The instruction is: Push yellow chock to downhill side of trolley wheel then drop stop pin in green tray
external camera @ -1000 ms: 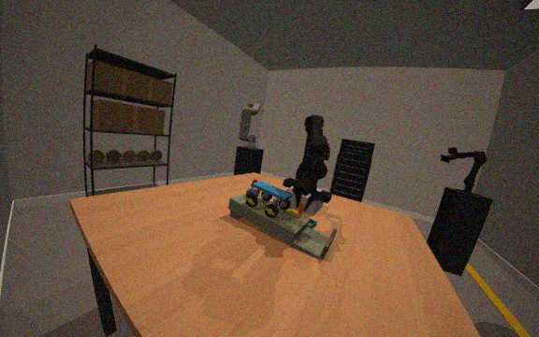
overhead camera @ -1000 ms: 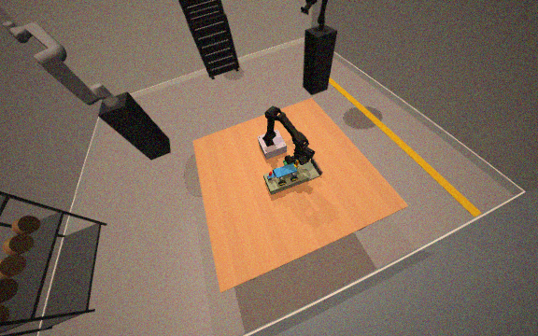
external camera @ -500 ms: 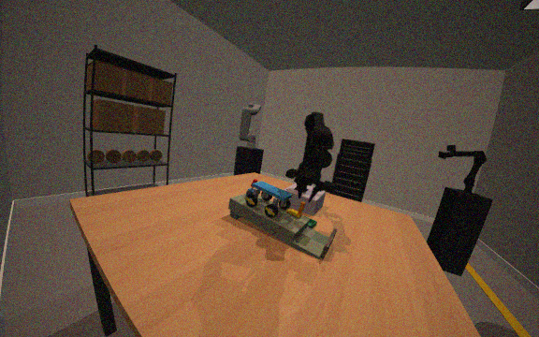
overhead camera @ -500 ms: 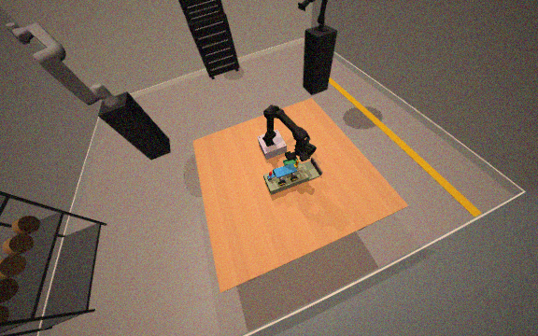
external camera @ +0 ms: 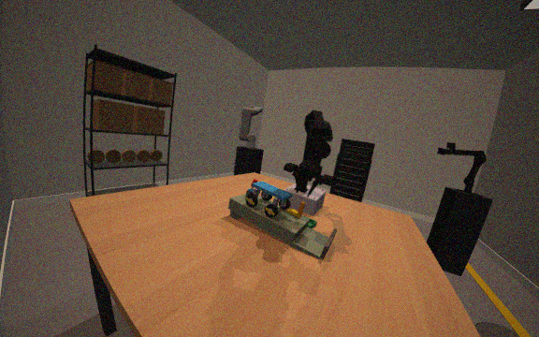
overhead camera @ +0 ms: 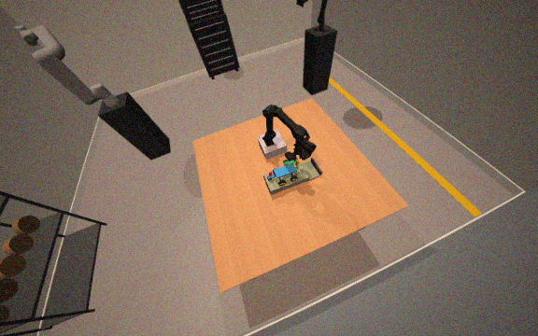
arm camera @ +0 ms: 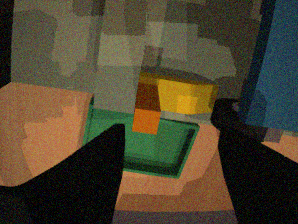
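Standing apart, the fingers show no readable writing.

Arm bent at elbow, reaching forward; gripper pointing down, fingers parted, holding nothing.

Dim grey walls behind a tall black shelf unit of boxes.
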Action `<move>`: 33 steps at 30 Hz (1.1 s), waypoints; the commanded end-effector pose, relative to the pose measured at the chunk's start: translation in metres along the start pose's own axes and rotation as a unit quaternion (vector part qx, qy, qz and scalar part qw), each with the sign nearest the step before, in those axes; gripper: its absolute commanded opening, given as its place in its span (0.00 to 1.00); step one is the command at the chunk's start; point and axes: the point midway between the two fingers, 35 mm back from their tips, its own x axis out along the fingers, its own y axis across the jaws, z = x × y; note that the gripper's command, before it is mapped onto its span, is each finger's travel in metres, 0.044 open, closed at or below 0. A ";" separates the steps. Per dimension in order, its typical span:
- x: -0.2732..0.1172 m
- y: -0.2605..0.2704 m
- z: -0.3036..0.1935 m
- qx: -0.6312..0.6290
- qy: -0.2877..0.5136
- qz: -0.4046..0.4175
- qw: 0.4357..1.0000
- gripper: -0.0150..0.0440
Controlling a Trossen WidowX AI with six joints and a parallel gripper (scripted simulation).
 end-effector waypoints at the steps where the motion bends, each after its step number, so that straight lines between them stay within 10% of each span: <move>1: -0.003 -0.017 0.007 -0.054 -0.008 -0.011 0.998 0.58; 33: -0.013 -0.174 0.005 -0.583 0.068 -0.059 0.807 0.58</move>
